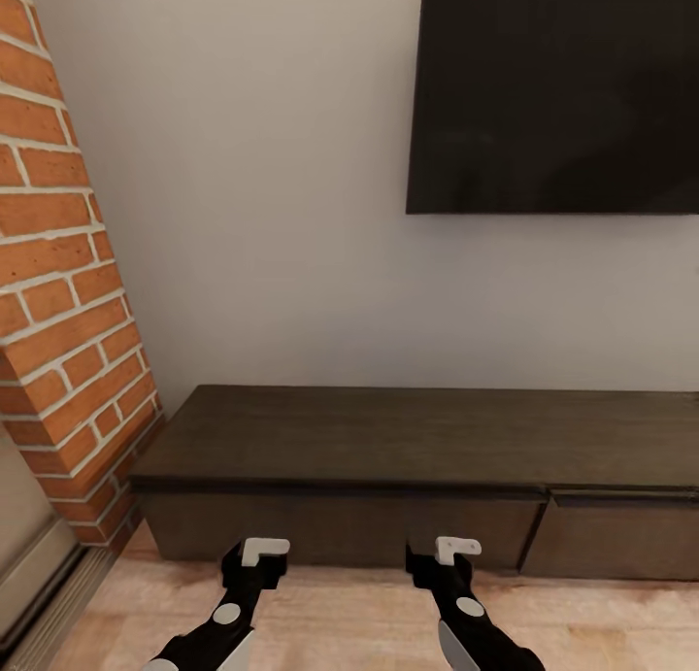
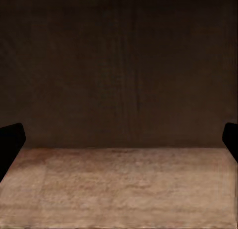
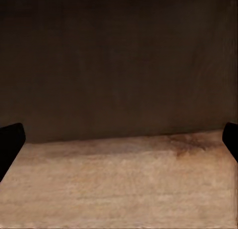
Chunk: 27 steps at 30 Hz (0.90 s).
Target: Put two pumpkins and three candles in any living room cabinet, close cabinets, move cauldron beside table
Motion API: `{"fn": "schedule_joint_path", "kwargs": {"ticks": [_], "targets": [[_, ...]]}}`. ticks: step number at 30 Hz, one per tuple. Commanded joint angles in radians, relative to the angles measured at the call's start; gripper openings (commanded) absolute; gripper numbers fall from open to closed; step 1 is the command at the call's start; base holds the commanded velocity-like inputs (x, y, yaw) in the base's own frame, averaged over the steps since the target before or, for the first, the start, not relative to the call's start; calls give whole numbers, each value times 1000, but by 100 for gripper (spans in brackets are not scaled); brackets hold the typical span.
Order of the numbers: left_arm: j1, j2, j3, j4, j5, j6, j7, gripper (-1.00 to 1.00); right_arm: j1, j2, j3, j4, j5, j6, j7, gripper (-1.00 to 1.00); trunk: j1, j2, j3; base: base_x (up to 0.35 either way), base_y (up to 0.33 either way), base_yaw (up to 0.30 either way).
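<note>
Facing the long dark-brown cabinet (image 1: 417, 457) against the pale wall, the robot holds its left gripper (image 1: 260, 554) and right gripper (image 1: 449, 552) low over the wood floor (image 1: 349, 618), both just short of the closed drawer fronts; in the wrist views the black fingertips (image 2: 11, 142) sit at opposite edges of the frame, spread wide and holding nothing. Open floor lies between the grippers and the cabinet's base, a brick column (image 1: 68, 292) crowds the near left, and the cabinet and a dark wall screen (image 1: 558, 88) are cut off at right.
</note>
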Motion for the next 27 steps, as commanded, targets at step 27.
{"fn": "schedule_joint_path", "kwargs": {"ticks": [27], "targets": [[-1,-1,-7,0,7,0,9,100,-1,-1,7,1,-11,-6,-7,100,-4,1,22,-201,0,0]]}}
